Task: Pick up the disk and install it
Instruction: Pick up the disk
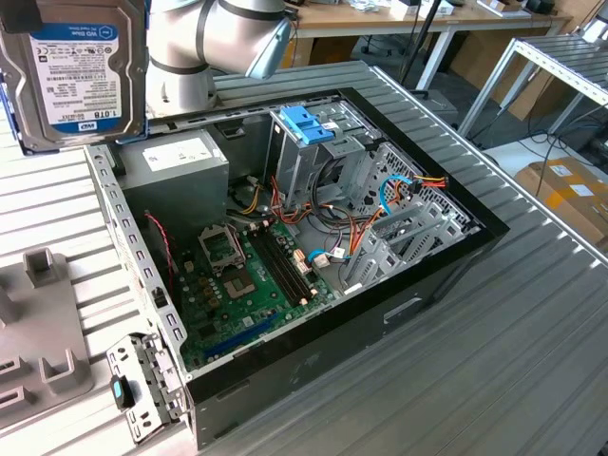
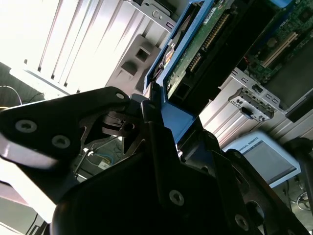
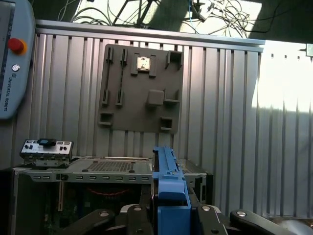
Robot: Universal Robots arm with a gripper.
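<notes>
The disk [image 1: 71, 71] hangs in the air at the exterior view's upper left, above the table beside the open computer case [image 1: 313, 237]. Its white label with a blue band faces that camera. In the first wrist view the disk [image 3: 168, 178] stands edge-on, blue side rail up, between the dark fingers [image 3: 139, 215] of my gripper [image 3: 171, 218], which is shut on it. The second wrist view shows the disk's green circuit-board underside [image 2: 205, 44] and blue rail clamped in the gripper [image 2: 166, 125]. The metal drive cage with a blue handle [image 1: 306, 123] stands inside the case.
The case holds a grey power-supply box [image 1: 176, 166], a motherboard [image 1: 252, 275] and bundled cables [image 1: 399, 195]. A grey fixture plate [image 3: 142, 88] lies on the ribbed table beside the case. A teach pendant [image 3: 14, 58] rests nearby. The arm's body [image 1: 209, 47] stands behind the case.
</notes>
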